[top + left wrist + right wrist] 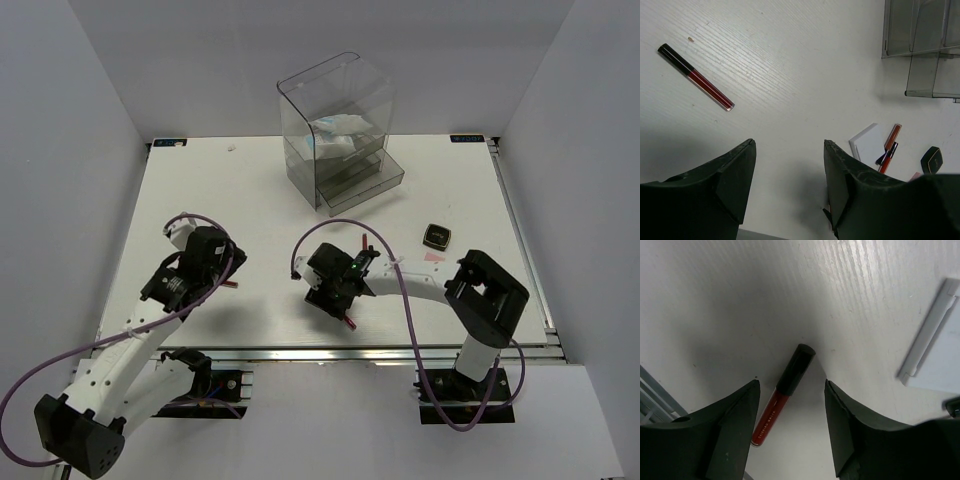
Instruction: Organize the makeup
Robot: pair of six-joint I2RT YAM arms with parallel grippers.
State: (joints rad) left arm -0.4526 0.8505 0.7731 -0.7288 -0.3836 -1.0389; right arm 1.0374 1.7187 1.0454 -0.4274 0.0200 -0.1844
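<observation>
Showed, from above, a white table (200, 180) bearing a clear drawer box (330, 85) at its far middle, lower trays jutting toward the arms, white packets (335, 133) visible through the clear wall, compartment not discernible. Recorded the rest of the makeup loose on the tabletop: a black square compact (437, 236) right of centre, with a pink palette (433, 257) just beside it on the near side. Caught, in the left wrist view, the left gripper (789, 145) with jaws apart and nothing between them, poised over bare table. Placed a first red tube (695, 76), black-capped, flat on the table beyond and to the left of the fingers, well apart from them. Set a white pad (867, 142) off to the right, with two thin red sticks (892, 137) just beside it, touching or nearly so, on the side toward the compact. Caught, in the right wrist view, the right gripper (791, 381) likewise spread, straddling a second red tube (782, 395) lying flat with its black cap pointing away from the wrist, contact with the fingers not discernible. Included a white flat slab (935, 355) at the right edge of that view, near the gripper, touching neither finger.
</observation>
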